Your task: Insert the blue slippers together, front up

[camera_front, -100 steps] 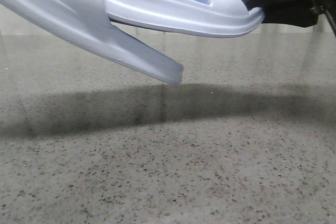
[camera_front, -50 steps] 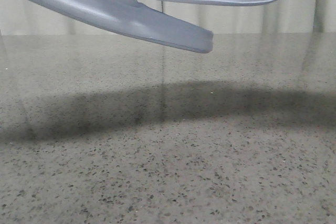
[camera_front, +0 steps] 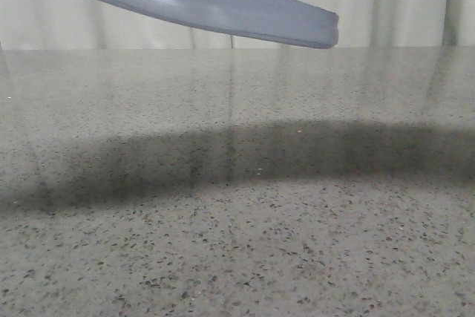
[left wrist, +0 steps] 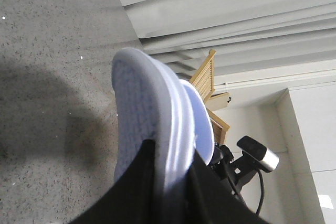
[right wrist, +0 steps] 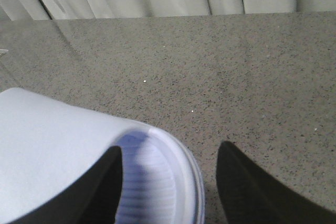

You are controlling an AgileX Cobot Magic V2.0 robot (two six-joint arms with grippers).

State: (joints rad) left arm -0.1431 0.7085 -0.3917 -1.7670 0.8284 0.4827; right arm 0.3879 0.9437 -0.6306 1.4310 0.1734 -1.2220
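Hanging across the upper edge of the front frame, the blue slippers [camera_front: 223, 1] sit clear above the counter [camera_front: 237, 243], their shadow [camera_front: 245, 157] stretching across the speckled stone below. In the left wrist frame the left gripper [left wrist: 168, 182] has its jaws clamped on a slipper's sole edge. The right gripper [right wrist: 168, 182] has one dark finger [right wrist: 252, 187] beside the other slipper; whether it grips, I cannot tell.

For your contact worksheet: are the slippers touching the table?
Apart. The front view shows the slippers held high, with curtain visible between them and the table.
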